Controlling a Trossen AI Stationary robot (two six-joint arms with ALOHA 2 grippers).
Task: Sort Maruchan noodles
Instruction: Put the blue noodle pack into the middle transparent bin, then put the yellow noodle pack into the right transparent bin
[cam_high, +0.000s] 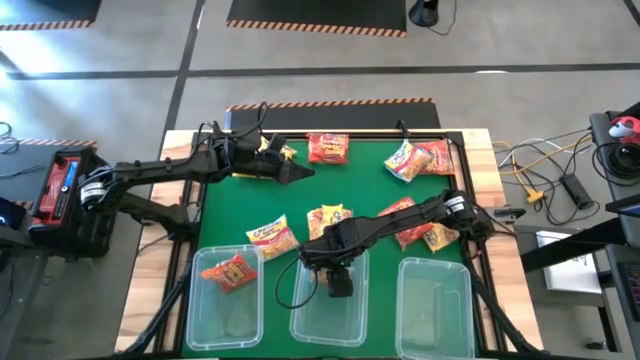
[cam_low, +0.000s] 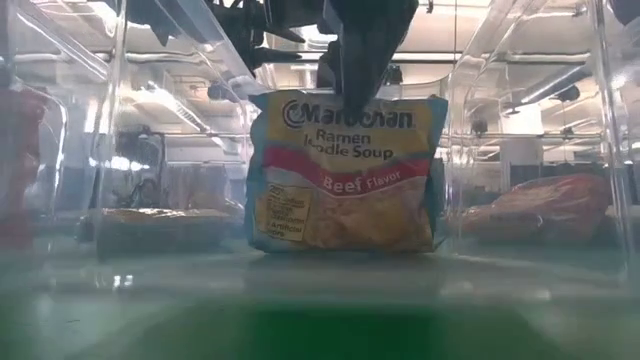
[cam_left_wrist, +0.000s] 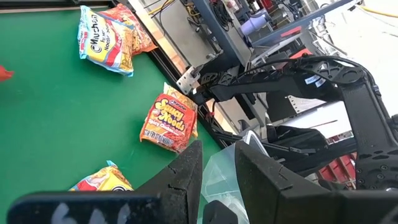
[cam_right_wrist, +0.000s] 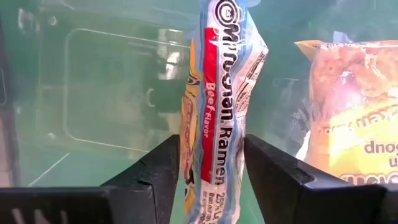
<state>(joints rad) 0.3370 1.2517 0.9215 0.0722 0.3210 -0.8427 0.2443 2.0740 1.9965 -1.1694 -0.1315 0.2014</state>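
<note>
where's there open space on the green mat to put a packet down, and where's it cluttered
The green mat is bare across its middle, between the left gripper and the packets nearer the tubs. The right tub looks empty. It is crowded along the right edge, by the far-right packet pile, and around the right gripper, open in the middle tub around a beef packet.

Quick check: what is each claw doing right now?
Left claw: slightly open, holding nothing, above the green mat.
Right claw: fingers open either side of the beef ramen packet standing in the middle tub.
</note>
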